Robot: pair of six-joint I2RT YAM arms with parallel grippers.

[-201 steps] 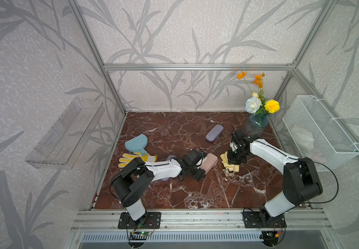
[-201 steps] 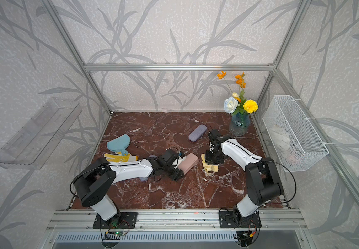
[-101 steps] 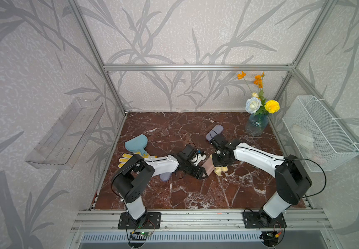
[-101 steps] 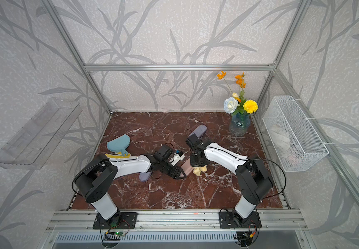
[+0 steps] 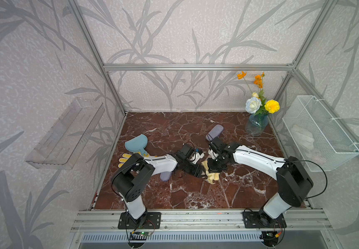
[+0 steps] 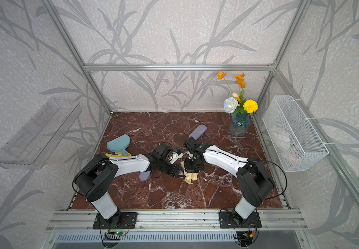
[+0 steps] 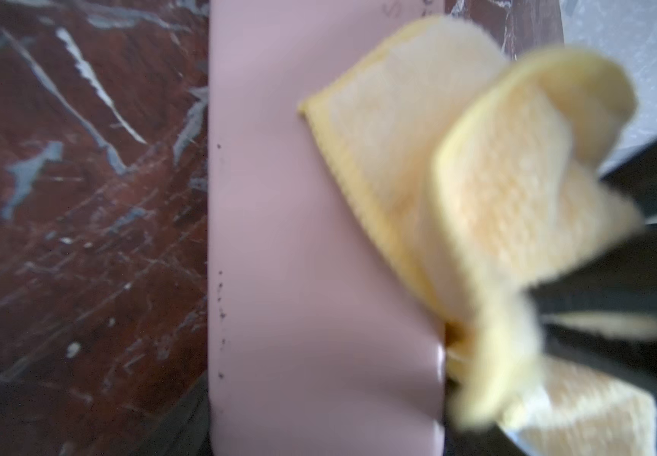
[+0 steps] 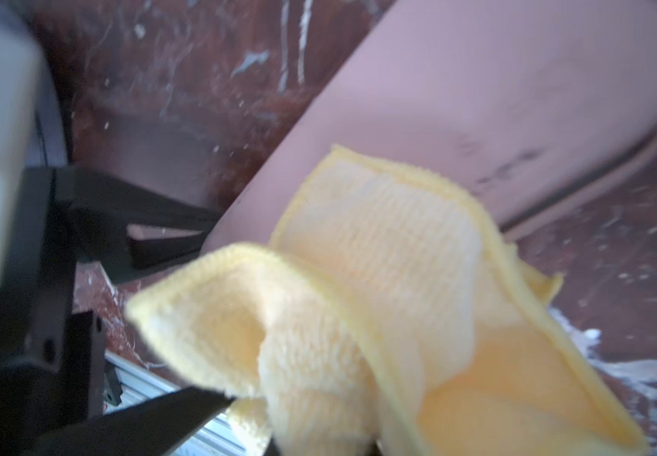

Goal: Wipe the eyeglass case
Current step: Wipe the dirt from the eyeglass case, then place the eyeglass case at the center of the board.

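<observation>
The pink eyeglass case (image 7: 319,237) lies flat on the marble floor, and my left gripper (image 7: 327,438) is shut on one end of it. A folded yellow cloth (image 8: 378,296) rests on the case (image 8: 477,98), and my right gripper (image 8: 325,444) is shut on its bunched end. In both top views the two grippers meet at mid-floor: left gripper (image 5: 197,171), right gripper (image 5: 214,168), with the cloth (image 5: 212,177) hanging out below them. There the arms and the cloth (image 6: 190,176) hide the pink case.
A purple case (image 5: 215,132) lies behind the right arm, and another purple one (image 5: 165,175) pokes out under the left forearm. A blue scoop (image 5: 136,143) and a yellow-tipped glove (image 5: 124,160) lie at left. A flower vase (image 5: 256,126) and wire basket (image 5: 319,133) are at right; a clear shelf (image 5: 66,133) hangs left.
My right gripper has carried the yellow cloth leftward from beside the pink case onto it, covering the case in the top views. The left gripper has kept its hold.
</observation>
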